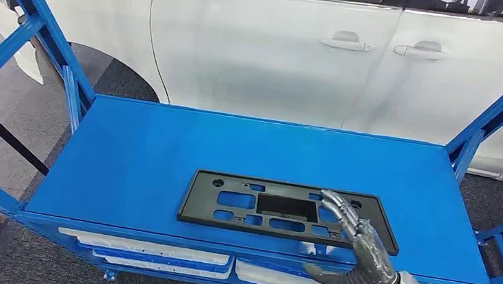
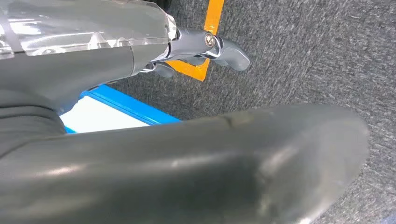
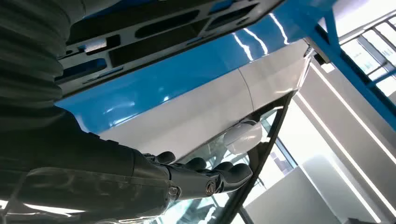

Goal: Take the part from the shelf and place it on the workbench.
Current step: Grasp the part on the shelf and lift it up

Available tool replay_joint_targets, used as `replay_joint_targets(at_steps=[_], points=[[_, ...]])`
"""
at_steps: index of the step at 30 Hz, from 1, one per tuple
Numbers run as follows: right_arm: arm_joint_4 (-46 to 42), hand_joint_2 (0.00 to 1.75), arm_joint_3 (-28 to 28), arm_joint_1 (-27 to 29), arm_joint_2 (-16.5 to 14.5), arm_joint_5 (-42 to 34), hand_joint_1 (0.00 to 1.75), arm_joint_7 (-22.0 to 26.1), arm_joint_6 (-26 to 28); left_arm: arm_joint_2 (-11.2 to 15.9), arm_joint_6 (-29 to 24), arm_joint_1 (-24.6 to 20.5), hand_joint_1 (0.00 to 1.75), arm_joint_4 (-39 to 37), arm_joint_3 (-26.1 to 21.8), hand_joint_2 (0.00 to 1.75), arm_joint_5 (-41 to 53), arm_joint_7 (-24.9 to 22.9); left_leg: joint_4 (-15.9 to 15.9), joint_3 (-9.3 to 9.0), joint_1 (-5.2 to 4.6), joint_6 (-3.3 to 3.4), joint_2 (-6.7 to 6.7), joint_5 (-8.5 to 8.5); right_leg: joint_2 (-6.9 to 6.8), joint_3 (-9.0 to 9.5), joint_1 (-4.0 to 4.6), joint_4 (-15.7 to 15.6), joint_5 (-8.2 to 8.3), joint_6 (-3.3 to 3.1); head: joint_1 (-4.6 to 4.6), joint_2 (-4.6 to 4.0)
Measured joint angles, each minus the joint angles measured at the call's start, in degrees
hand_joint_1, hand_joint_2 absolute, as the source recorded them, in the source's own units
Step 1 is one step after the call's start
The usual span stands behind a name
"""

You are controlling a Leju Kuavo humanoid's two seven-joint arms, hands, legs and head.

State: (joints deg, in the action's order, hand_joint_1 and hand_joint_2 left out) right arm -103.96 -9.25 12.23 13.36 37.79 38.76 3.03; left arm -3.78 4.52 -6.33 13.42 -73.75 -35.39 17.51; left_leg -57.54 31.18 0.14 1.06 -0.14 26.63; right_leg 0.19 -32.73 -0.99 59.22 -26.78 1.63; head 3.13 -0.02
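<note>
With fingers stretched flat and spread, holding nothing, right hand hovers over the right end of the black part. Lies flat near the front edge of the blue shelf. Likely light, stiff, slick plastic; best pinched along the near rim or hooked through a cutout. Left hand hangs open and unladen above grey floor.

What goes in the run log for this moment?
black plastic panel: flat on blue shelf top | right hand: open over panel | left hand: hanging, holds nothing
</note>
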Motion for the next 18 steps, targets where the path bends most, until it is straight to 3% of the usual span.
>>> replay_joint_targets(at_steps=[2, 6, 8, 10, 11, 12, 13, 16, 18], points=[[0.0, 1.75, -0.9, 0.2, 0.4, 1.7, 0.0, 0.0, 1.3, 0.0, 0.0, 0.0, 0.0, 0.0, 0.0, 0.0, 0.0, 0.0, -0.1, 0.06, -0.08, -0.32, -0.01, 0.09, 0.09, 0.05, 0.12, -0.4, -0.08, -0.42, 0.0, 0.0], [-0.1, 1.75, -4.2, 1.1, 1.8, 8.7, 0.0, -0.5, 6.5, 0.1, 0.0, -0.1, 0.0, 0.0, 0.0, 0.0, 0.0, 0.0, -0.8, 0.19, 0.03, -1.69, 0.0, 0.86, 0.17, 0.25, 0.2, -1.1, -0.02, -1.94, 0.0, 0.0], [-0.3, 1.75, -5.5, 1.8, 2.3, 12.3, 0.0, -1.1, 9.8, 0.1, 0.0, -0.1, 0.0, 0.0, 0.0, 0.0, 0.0, 0.0, -5.2, 2.06, 0.17, -2.24, 0.01, 3.62, 0.03, 0.41, 0.11, -1.3, 0.04, -2.51, 0.0, 0.0], [-0.4, 1.75, -7.0, 2.5, 2.7, 16.0, 0.0, -2.1, 13.4, 0.1, 0.0, 0.1, 0.0, 0.0, 0.0, 0.0, 0.0, 0.0, -12.8, 5.55, 0.23, -2.57, 0.01, 7.23, -0.08, 0.41, 0.24, -1.2, -0.06, -2.79, 0.0, 0.0], [-0.3, 1.75, -8.0, 2.7, 2.8, 17.7, 0.0, -2.8, 15.1, 0.1, 0.0, 0.2, 0.0, 0.0, 0.0, 0.0, 0.0, 0.0, -15.7, 6.89, 0.24, -2.64, 0.01, 8.07, -0.06, 0.42, 0.3, -1.2, -0.09, -2.85, 0.0, 0.0], [-0.2, 1.75, -9.0, 2.8, 2.9, 19.1, 0.0, -3.6, 16.6, 0.1, 0.0, 0.3, 0.0, 0.0, 0.0, 0.0, 0.0, 0.0, -16.6, 7.35, 0.24, -2.6, 0.01, 7.81, -0.03, 0.47, 0.36, -1.2, -0.12, -2.88, 0.0, 0.0], [0.0, 1.75, -9.9, 2.8, 3.0, 20.5, 0.0, -4.6, 18.1, 0.1, 0.0, 0.3, 0.0, 0.0, 0.0, 0.0, 0.0, 0.0, -15.3, 6.74, 0.23, -2.47, 0.01, 6.48, 0.02, 0.56, 0.4, -1.2, -0.14, -2.88, 0.0, 0.0], [0.9, 1.75, -12.8, 2.0, 3.2, 24.6, 0.0, -7.8, 21.9, 0.2, 0.1, 0.2, 0.0, 0.0, 0.0, 0.0, 0.0, 0.1, -4.1, 1.58, 0.03, -1.52, 0.05, 1.23, 0.15, 0.79, 0.58, -1.1, -0.26, -2.67, 0.0, 0.0], [1.8, 1.75, -14.8, 1.2, 3.2, 27.1, 0.0, -9.7, 23.6, 0.2, 0.2, 0.0, 0.0, 0.0, 0.0, 0.0, 0.0, 0.3, -0.4, 0.04, -0.27, -0.93, 0.07, 0.43, 0.19, 0.68, 0.69, -1.1, -0.28, -2.17, 0.0, 0.0]])
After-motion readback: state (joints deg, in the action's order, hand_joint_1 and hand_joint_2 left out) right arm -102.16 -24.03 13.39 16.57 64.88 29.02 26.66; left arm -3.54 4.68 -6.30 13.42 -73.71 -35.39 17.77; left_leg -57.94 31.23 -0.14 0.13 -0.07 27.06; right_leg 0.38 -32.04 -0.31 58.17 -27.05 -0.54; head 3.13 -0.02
